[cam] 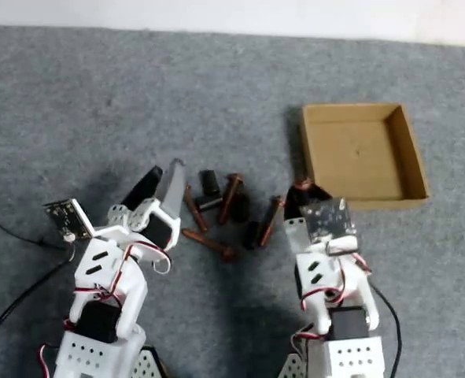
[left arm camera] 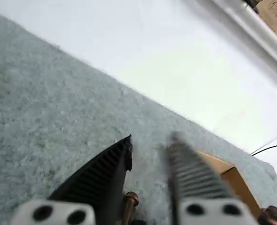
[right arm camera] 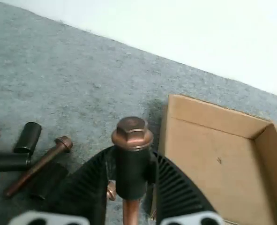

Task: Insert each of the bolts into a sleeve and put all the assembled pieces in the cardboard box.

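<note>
The worktop is covered in grey, felt-like cloth, and a white wall runs along its far edge. The left wrist view looks past that edge to a pale, bare surface crossed by a white rail, with a thin black cable at the side. The other two views end at the wall.

A small dark mark on the floor of the box is too small to read.

The box lies open on the right side of the worktop. The right claw sits just beside its near left corner. The right wrist view shows this claw clamped on a black sleeve with a bolt through it: the copper head stands at one end and the shank shows at the other. In the high view the arm's camera board covers most of this piece.

The left claw is at the left edge of the heap. Its fingers are parted to a middling gap with nothing between them. Its wrist view shows one bolt head just under the black finger.

Between the arms, loose bolts and sleeves lie in a heap on the cloth, some of them touching. The high view takes in the whole heap, while the right wrist view catches part of it.
</note>
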You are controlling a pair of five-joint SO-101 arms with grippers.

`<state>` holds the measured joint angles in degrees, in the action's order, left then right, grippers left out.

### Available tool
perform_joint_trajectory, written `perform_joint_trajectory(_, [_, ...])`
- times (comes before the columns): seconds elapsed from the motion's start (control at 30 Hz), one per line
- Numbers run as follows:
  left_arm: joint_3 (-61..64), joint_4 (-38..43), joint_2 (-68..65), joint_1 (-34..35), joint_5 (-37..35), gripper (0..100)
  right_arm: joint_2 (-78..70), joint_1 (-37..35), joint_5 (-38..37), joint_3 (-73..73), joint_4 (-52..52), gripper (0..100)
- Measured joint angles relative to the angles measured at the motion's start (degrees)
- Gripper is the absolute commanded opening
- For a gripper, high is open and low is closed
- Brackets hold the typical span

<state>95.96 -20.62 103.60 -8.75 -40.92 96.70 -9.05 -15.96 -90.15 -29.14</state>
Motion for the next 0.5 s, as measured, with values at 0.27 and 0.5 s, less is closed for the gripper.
perform_joint_trajectory(0.27, [0.09,0.62,0.00,0.00,0.00,1,-35.96,3.69,0.44,21.10,9.14,0.6])
perform_joint_trajectory(0.5, [0.09,0.62,0.00,0.00,0.00,1,-74.29,8.26,0.70,47.91,9.93,0.6])
